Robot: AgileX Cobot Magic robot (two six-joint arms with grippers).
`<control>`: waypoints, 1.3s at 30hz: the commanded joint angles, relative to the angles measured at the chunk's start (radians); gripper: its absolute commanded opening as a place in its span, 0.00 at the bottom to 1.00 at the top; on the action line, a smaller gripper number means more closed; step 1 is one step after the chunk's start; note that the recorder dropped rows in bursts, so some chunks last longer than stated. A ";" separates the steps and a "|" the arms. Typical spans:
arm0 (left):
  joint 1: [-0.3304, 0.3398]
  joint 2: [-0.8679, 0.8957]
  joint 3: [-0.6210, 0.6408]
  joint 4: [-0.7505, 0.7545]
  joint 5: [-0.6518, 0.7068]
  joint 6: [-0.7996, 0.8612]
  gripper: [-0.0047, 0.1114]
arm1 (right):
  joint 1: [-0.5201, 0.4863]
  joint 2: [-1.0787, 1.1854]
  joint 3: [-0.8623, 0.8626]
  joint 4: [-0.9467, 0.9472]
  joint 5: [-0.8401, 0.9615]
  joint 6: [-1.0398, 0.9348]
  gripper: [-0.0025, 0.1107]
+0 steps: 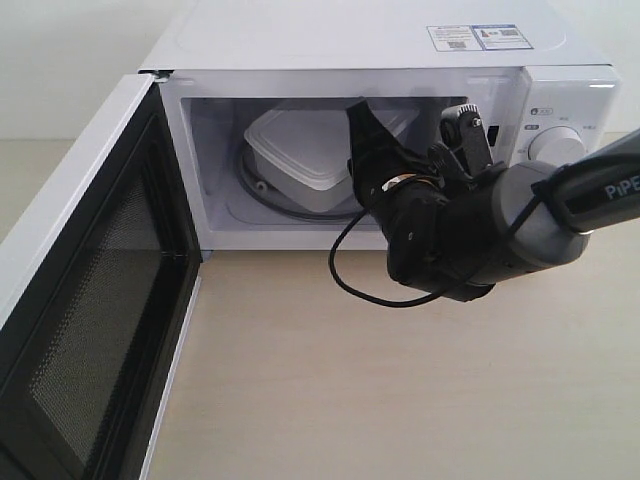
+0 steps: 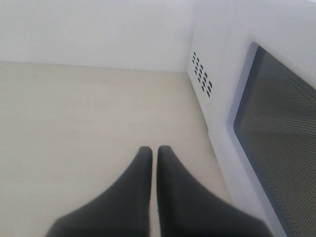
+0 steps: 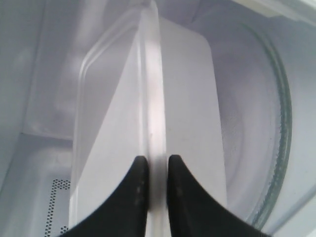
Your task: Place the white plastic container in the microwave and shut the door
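- The translucent-white rectangular plastic container [image 1: 300, 150] is seen inside the cavity of the white countertop microwave [image 1: 350, 40], over the round glass turntable [image 3: 266, 148]; whether it is resting there cannot be told.
- The container's rim is clamped between the black fingers of the right gripper [image 3: 154, 159], which is reached in through the opening.
- The white side-hinged door [image 1: 90, 300] with its dark mesh window is swung wide open.
- The left gripper [image 2: 154, 150] is held over the pale wooden table [image 2: 74, 123] beside the door's outer face, its jaws pressed together on nothing.
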State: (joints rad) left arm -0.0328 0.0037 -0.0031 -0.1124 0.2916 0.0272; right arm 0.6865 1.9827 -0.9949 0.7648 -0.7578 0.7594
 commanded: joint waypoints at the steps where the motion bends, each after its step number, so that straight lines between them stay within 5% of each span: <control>1: 0.001 -0.004 0.003 -0.003 0.002 -0.009 0.08 | -0.009 -0.006 -0.008 -0.016 -0.010 -0.012 0.02; 6: 0.001 -0.004 0.003 -0.003 0.002 -0.009 0.08 | -0.009 -0.006 -0.008 -0.016 0.016 -0.012 0.06; 14: 0.001 -0.004 0.003 -0.003 0.002 -0.009 0.08 | -0.009 -0.006 -0.008 -0.011 0.033 -0.010 0.53; 24: 0.001 -0.004 0.003 -0.003 0.002 -0.009 0.08 | -0.009 -0.039 -0.006 -0.026 0.094 -0.034 0.53; 39: 0.001 -0.004 0.003 -0.003 0.002 -0.009 0.08 | -0.018 -0.176 -0.002 0.016 0.456 -0.561 0.53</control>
State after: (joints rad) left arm -0.0328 0.0037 -0.0031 -0.1124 0.2916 0.0272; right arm 0.6785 1.8299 -0.9955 0.7813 -0.4043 0.3208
